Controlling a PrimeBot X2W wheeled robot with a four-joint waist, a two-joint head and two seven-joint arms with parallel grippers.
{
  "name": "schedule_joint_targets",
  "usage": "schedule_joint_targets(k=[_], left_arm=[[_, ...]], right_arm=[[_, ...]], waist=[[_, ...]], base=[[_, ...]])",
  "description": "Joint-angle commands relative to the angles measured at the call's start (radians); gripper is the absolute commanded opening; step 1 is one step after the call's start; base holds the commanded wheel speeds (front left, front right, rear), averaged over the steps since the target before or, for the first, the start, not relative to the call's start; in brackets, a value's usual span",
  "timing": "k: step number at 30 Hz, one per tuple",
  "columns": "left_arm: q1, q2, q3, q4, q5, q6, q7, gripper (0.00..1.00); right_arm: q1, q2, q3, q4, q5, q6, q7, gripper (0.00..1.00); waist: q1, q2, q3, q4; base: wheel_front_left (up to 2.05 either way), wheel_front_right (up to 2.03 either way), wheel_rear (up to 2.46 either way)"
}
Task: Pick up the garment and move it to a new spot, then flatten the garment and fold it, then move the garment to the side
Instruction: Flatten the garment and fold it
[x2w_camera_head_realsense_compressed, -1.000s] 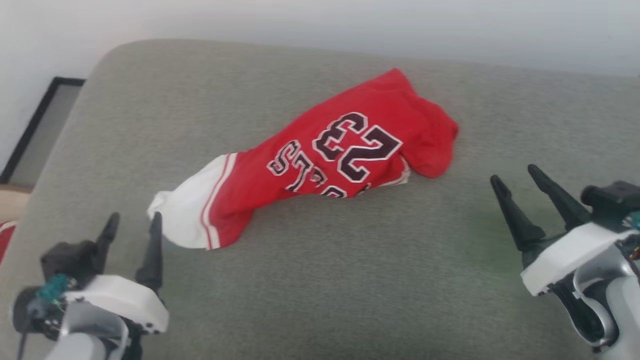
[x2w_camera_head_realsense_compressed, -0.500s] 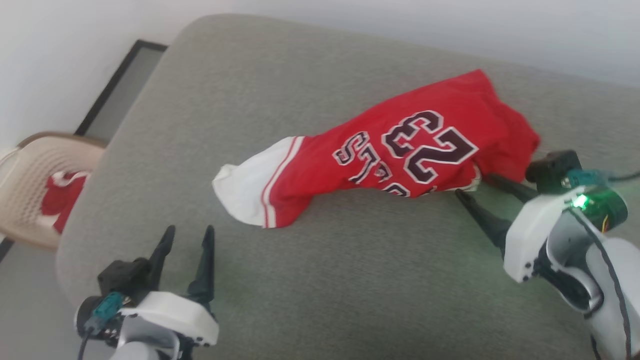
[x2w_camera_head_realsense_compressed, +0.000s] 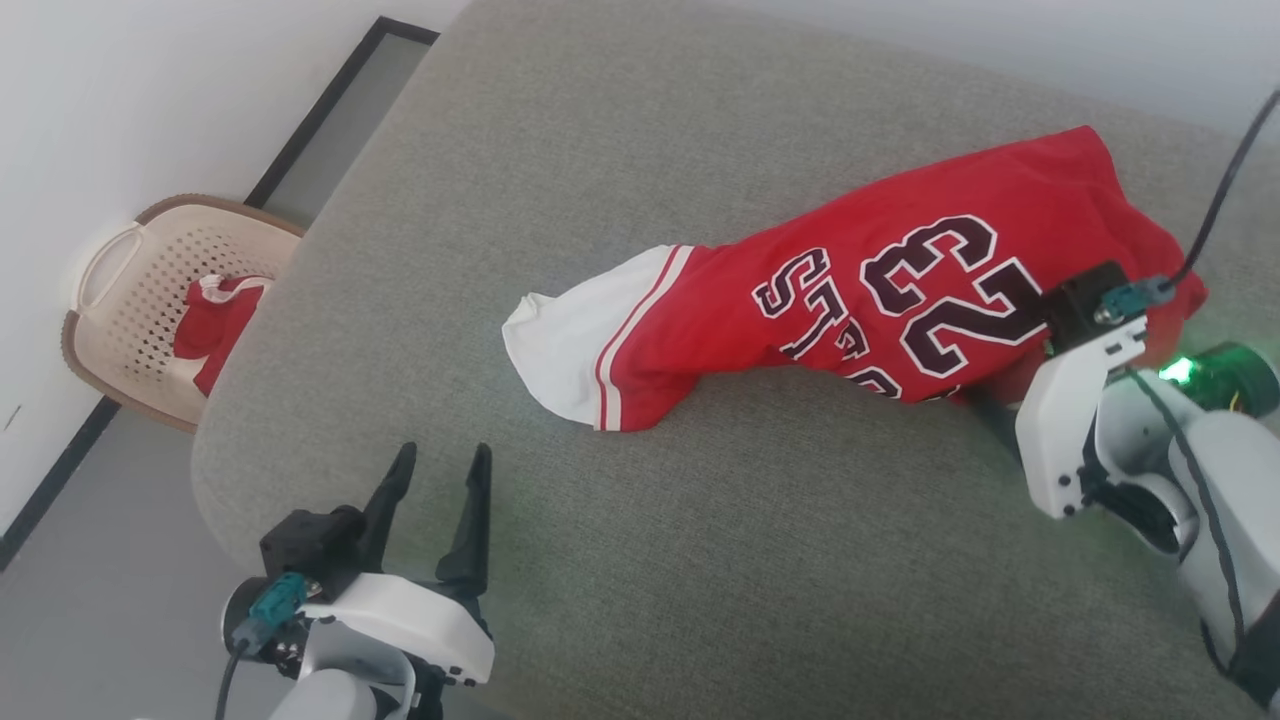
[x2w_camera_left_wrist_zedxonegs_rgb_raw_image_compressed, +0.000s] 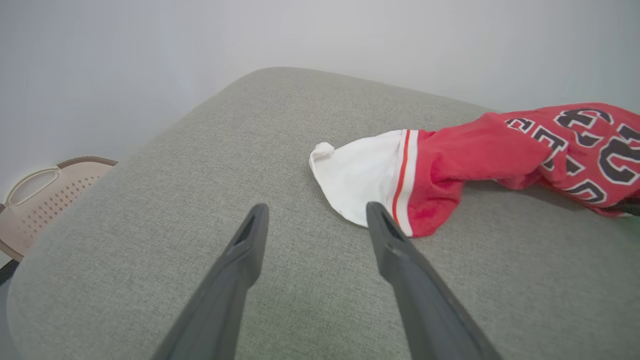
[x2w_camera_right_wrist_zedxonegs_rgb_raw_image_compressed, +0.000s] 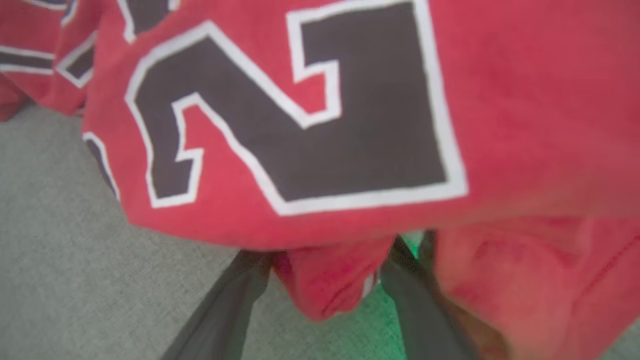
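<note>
Here's the red jersey T-shirt with white sleeves and a black, white-outlined "23" (x2w_camera_head_realsense_compressed: 880, 300). It lies crumpled lengthwise across the top of the broad grey woven fabric cushion (x2w_camera_head_realsense_compressed: 700, 560), printed face up. One white sleeve with red-striped trim points toward the cushion's near left corner.

The right end effector (x2w_camera_right_wrist_zedxonegs_rgb_raw_image_compressed: 327, 265) is down at the shirt's near edge by the numeral "2". Its two dark fingers are spread wide and their tips are tucked under the overhanging red cloth. In the right wrist view a bunched red fold sits between the fingers, and the jaws aren't clamped on it. A green light (x2w_camera_head_realsense_compressed: 1180, 370) glows on that wrist.

The left end effector (x2w_camera_head_realsense_compressed: 443, 452) hangs over the cushion's near left corner with its jaws wide apart and nothing between them. It is near the white sleeve but clear of it.

On the grey floor by the white wall stands a beige perforated plastic basket with a brown rim (x2w_camera_head_realsense_compressed: 135, 320). A bunched red-and-white cloth (x2w_camera_head_realsense_compressed: 215, 320) lies inside it.
</note>
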Motion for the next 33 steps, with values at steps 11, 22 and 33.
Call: schedule_joint_targets(k=[11,22,33], left_arm=[[0.027,-0.01,0.07,-0.012,0.045,-0.03,-0.007,1.0],[0.065,-0.012,0.14,-0.032,0.08,-0.039,-0.008,1.0],[0.085,-0.009,0.174,-0.046,0.096,-0.046,-0.008,1.0]], right_arm=[[-0.057,-0.027,0.058,-0.02,0.106,-0.001,0.005,0.0],[0.001,-0.168,-0.015,-0.243,0.221,-0.001,0.141,0.0],[0.262,-0.241,-0.262,-0.369,0.257,-0.001,0.313,0.0]], waist=[[0.0,-0.0001,-0.037,-0.057],[0.0,-0.0001,-0.093,-0.17],[0.0,-0.0001,-0.119,-0.207]], base=[[0.0,0.0,0.0],[0.0,0.0,0.0],[0.0,0.0,0.0]])
